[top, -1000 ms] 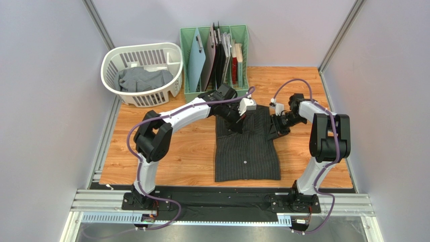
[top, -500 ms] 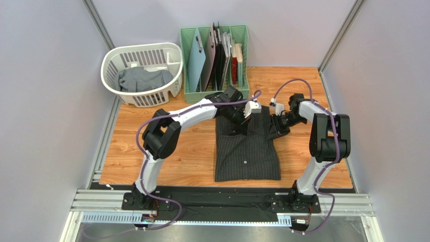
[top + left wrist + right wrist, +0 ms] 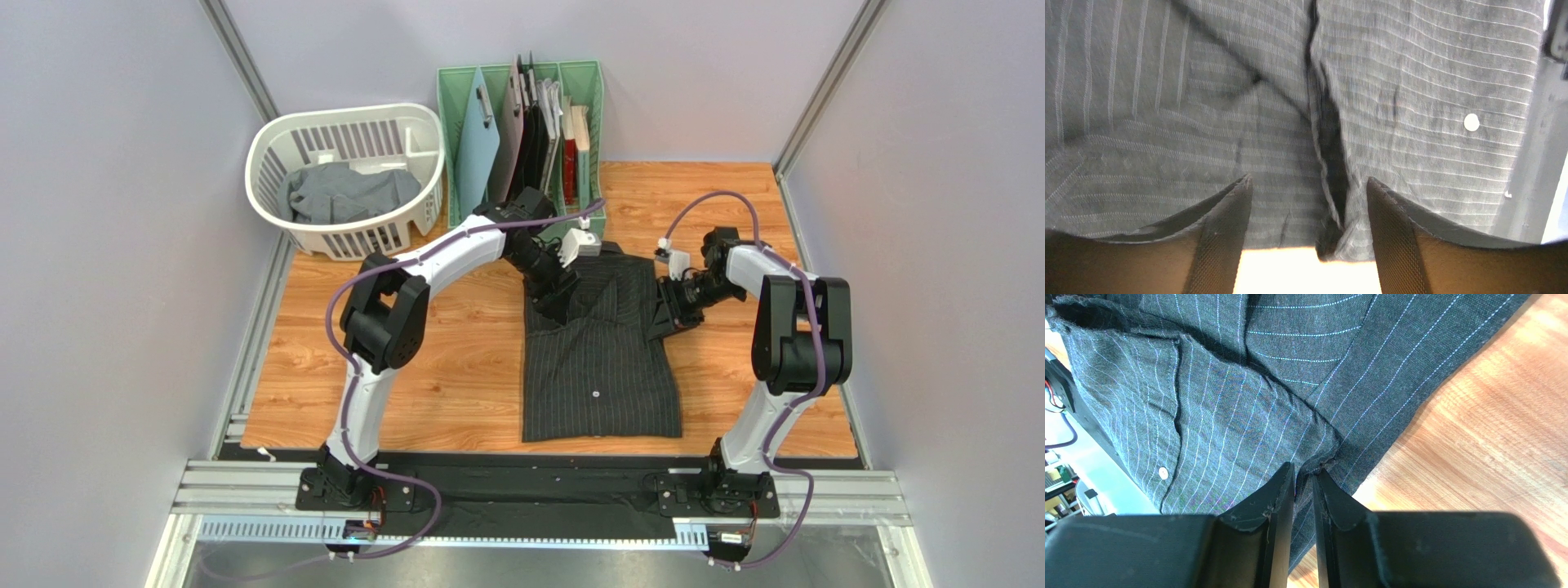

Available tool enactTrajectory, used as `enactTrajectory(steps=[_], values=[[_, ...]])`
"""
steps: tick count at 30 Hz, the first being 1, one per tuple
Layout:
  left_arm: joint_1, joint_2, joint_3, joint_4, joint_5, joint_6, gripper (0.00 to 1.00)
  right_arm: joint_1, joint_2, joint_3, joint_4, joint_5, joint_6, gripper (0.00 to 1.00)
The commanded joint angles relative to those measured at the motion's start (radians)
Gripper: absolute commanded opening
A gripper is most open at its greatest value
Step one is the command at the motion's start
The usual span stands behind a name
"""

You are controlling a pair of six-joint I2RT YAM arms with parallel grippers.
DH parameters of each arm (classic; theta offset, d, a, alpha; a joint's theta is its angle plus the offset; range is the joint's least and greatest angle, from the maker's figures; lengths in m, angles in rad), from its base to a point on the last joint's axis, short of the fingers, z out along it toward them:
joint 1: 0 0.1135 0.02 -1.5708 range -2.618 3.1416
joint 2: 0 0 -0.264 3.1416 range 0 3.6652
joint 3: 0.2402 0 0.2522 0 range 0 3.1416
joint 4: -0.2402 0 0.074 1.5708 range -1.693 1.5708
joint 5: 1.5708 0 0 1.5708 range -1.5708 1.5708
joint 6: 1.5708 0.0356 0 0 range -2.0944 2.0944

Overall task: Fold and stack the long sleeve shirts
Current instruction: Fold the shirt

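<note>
Wooden table (image 3: 417, 355): grey shirt (image 3: 337, 192) in white basket (image 3: 344, 116)

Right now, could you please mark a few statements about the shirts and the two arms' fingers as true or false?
1. The left fingers stand apart, holding nothing. True.
2. The right fingers are spread wide over bare wood. False: they pinch a fold of the striped shirt.
3. The grey shirt lies in the white basket. True.
4. The striped shirt is in the basket too. False: it lies spread on the table.
</note>
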Motion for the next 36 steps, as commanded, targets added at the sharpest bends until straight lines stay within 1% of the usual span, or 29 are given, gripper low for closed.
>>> enactTrajectory(steps=[1,5,8,13,18,21,22,24,28,30,31,32,33,34,35,36], values=[[-0.007,-0.014,0.05,-0.141,0.07,0.09,0.77,0.004,0.002,0.033,0.014,-0.029,0.003,0.23],[-0.007,0.024,0.071,-0.169,0.157,0.081,0.79,0.004,0.0,0.032,0.017,-0.029,0.005,0.24],[-0.007,0.061,0.094,-0.181,0.193,0.059,0.79,0.004,0.002,0.03,0.017,-0.029,0.008,0.24],[-0.007,0.113,0.114,-0.156,0.165,0.024,0.79,0.005,0.002,0.032,0.017,-0.028,0.011,0.25],[-0.016,0.122,0.113,-0.118,0.136,0.009,0.8,0.007,-0.003,0.03,0.016,-0.028,0.012,0.25],[-0.032,0.112,0.096,-0.124,0.164,0.027,0.75,0.008,-0.003,0.03,0.016,-0.026,0.012,0.25],[-0.036,0.1,0.087,-0.124,0.168,0.033,0.72,0.008,-0.004,0.03,0.017,-0.026,0.012,0.25],[-0.05,0.084,0.067,-0.124,0.19,0.039,0.68,0.008,-0.007,0.027,0.02,-0.031,0.014,0.25],[-0.056,0.084,0.056,-0.141,0.192,0.038,0.54,0.008,-0.009,0.023,0.028,-0.044,0.02,0.25],[-0.056,0.09,0.065,-0.158,0.188,0.042,0.51,0.008,-0.009,0.023,0.03,-0.049,0.02,0.24],[-0.056,0.089,0.067,-0.158,0.182,0.044,0.44,0.01,-0.01,0.023,0.028,-0.049,0.02,0.24],[-0.056,0.087,0.068,-0.155,0.175,0.038,0.39,0.01,-0.013,0.023,0.028,-0.052,0.018,0.23],[-0.056,0.084,0.07,-0.152,0.172,0.033,0.34,0.01,-0.021,0.023,0.028,-0.055,0.017,0.2],[-0.055,0.077,0.071,-0.149,0.164,0.032,0.23,0.01,-0.026,0.023,0.025,-0.057,0.015,0.17],[-0.056,0.07,0.073,-0.147,0.159,0.027,0.16,0.01,-0.03,0.023,0.021,-0.061,0.005,0.14],[-0.056,0.054,0.073,-0.146,0.158,0.019,0.1,0.01,-0.035,0.021,0.014,-0.07,0.002,0.08]])
